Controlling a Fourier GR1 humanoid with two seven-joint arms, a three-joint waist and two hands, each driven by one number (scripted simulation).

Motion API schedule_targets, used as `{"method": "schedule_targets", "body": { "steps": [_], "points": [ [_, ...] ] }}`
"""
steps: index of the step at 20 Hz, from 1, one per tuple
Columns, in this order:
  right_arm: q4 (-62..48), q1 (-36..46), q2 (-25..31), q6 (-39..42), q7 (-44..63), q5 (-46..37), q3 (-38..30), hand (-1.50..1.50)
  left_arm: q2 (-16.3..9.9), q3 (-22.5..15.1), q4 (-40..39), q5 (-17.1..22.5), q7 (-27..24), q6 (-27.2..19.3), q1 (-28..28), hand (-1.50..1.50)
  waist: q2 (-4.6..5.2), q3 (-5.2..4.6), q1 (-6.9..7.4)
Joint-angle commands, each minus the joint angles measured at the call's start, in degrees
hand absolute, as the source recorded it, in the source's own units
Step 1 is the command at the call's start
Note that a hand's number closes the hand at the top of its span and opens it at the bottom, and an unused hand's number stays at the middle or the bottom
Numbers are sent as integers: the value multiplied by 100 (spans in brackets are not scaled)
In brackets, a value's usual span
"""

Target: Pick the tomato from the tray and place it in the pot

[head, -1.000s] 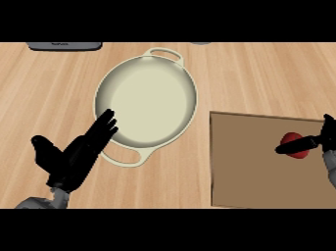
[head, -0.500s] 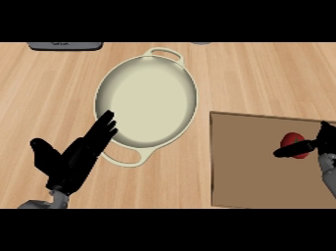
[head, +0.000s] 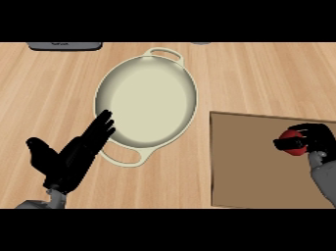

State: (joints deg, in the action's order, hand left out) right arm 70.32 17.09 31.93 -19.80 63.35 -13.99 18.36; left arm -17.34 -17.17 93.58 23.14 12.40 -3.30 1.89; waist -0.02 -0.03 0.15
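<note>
A red tomato (head: 292,146) lies on the brown tray (head: 257,162) at the lower right. My right hand (head: 316,140) is curled round the tomato, hiding most of it, with the thumb across its front. The cream pot (head: 146,100) with two loop handles stands at the counter's middle, nothing inside it. My left hand (head: 70,158) rests open at the lower left, fingers straight and pointing up toward the pot's near handle.
A dark flat object (head: 65,45) lies at the counter's far left edge. A small grey thing (head: 202,43) shows at the far edge near the middle. Bare wooden counter (head: 272,73) stretches between the pot and the tray.
My right hand has closed its fingers round the tomato and shifted slightly left over the tray. The left hand and the pot have stayed put.
</note>
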Motion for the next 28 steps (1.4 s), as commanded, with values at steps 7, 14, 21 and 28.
{"method": "schedule_targets", "body": {
  "steps": [7, 14, 21, 28],
  "points": [
    [507, -221, -748, 49, 335, -1121, 395, 150, 240, 129, 267, -197, 173, 202, -180, 0, -13, -2, -3],
    [1362, -330, -1820, 669, -264, -2163, 2900, 150, 320, 115, 63, -183, 296, 134, 112, 0, -40, -13, 52],
    [2920, -720, -1953, 1263, 1321, -3772, 3568, 150, 76, 475, -21, -106, 99, 425, -149, 0, -32, -6, -65],
    [4285, -642, -2134, 1942, 1920, -5496, 3350, 150, 253, 396, 34, -196, 320, 176, 28, 0, -71, -12, -179]
  ]
}}
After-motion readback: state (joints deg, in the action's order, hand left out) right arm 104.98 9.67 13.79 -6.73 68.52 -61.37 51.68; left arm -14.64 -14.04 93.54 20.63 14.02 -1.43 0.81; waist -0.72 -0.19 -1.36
